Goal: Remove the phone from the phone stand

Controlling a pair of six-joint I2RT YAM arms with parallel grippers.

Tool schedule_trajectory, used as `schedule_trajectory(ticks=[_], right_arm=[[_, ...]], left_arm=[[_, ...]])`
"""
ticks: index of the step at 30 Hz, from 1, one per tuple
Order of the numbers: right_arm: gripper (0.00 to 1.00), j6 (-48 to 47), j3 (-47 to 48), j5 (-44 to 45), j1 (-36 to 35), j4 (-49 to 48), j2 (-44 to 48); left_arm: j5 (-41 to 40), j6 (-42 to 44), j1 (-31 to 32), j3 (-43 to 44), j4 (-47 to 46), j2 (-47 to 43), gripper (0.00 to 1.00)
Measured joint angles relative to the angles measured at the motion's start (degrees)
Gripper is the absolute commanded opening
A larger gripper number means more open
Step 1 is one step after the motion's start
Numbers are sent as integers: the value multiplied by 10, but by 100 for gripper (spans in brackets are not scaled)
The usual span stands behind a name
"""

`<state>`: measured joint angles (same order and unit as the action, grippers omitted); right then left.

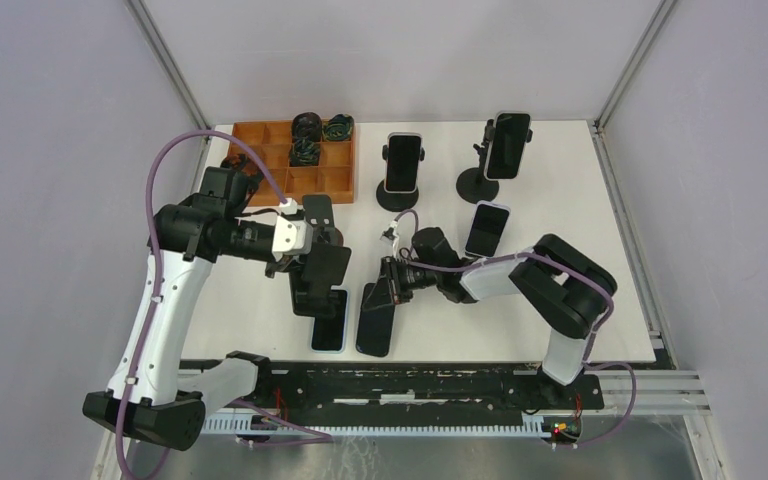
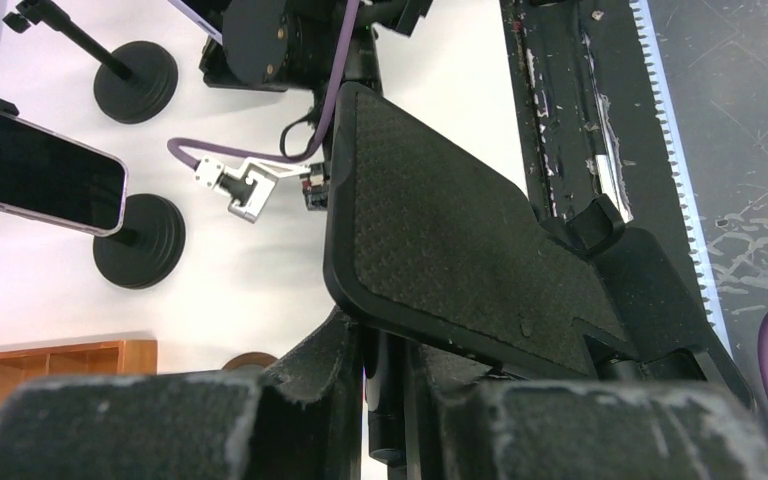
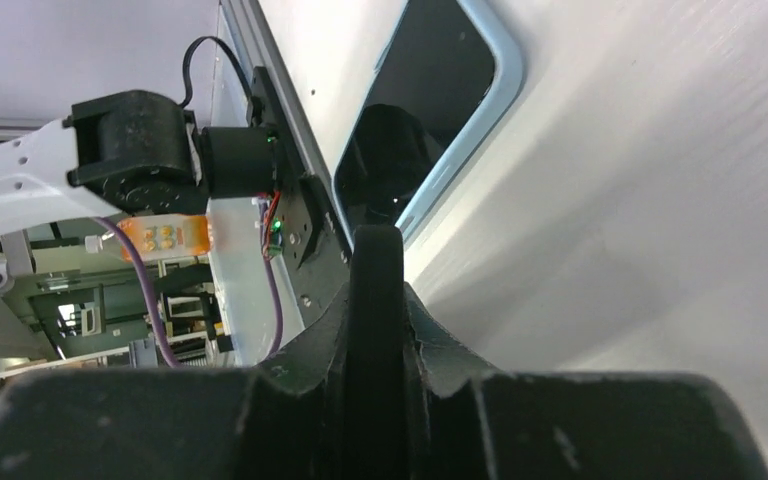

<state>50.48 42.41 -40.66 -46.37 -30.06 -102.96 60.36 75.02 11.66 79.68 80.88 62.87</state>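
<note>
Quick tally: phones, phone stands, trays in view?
phone: 5
phone stand: 3
tray: 1
Total: 9

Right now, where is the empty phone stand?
Top view, left of centre: the phone stand is clamped in the left gripper, just beyond the blue-cased phone lying flat near the front edge of the table.

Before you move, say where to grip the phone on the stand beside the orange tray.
Pinch the phone's top edge across screen and back, coming down from above. It leans upright, screen tilted up, and the phone stand's clamps sit on its long edges, so the top looks freest.
</note>
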Motion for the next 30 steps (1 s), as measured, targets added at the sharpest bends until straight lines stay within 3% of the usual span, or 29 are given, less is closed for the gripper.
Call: schedule_trajectory(ticks=[4,6,9,11,14,23,30], right_arm=[[26,4,32,-3,0,-11,-49],[54,0,54,0,-1,-2,-73],[77,-16,80,13,-2,31,-87],[98,-32,92,25,-3,58,-87],[98,-70,117,55,-6,107,-69],[98,-194,120,276,-9,294,32],[98,-232,88,291,-12,315,56]], left_arm=[[1,0,0,2,0,0,2],[2,0,0,2,0,0,2],[3,0,0,2,-1,0,2],[5,0,1,2,-2,0,2],[12,0,1,2,-5,0,2],[17,0,1,2,-9,0,2],[17,-7,1,2,-18,-1,2]])
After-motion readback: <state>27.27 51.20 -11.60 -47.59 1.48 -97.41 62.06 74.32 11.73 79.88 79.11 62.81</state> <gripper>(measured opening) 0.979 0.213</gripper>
